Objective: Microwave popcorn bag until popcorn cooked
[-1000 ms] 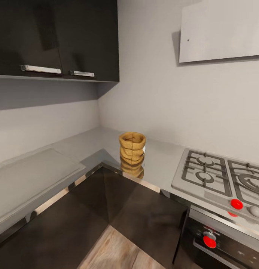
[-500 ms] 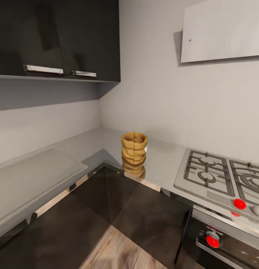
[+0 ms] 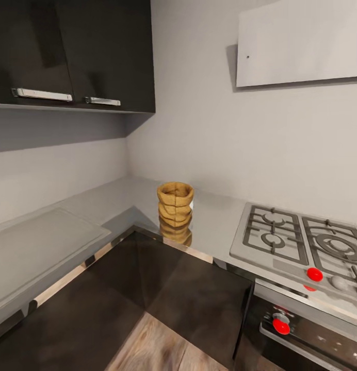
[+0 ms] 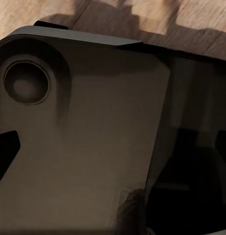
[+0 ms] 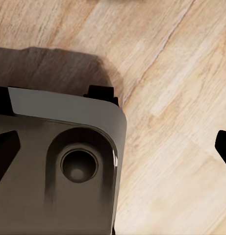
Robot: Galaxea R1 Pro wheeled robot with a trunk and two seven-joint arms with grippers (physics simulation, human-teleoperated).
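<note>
Over the last second the whole picture from my head slid a little: the popcorn bag [image 3: 175, 205] and the gas hob [image 3: 297, 241] now sat further left than they had, and the upper cabinets [image 3: 70, 54] had shifted the same way. Nothing on the counter [image 3: 220, 216] itself had moved; that was my head or base turning (everything drifted together). I judged I was still closing in on the bag and squaring up to it, with the reach not yet begun.

The bag stood upright near the inner corner of the counter, close to its front edge, well apart from the hob to its right. It was a tan burlap sack with a rolled, wrinkled rim and banded sides, its mouth open at the top, its reflection showing in the glossy surface beneath. I could not see any popcorn inside from that angle.

My wrists pointed down at the wooden floor [image 5: 181, 73], with grey parts of my own body beneath them. The dark tips at the edges of both wrist views suggested my left fingers and right fingers stood spread apart, holding nothing.
</note>
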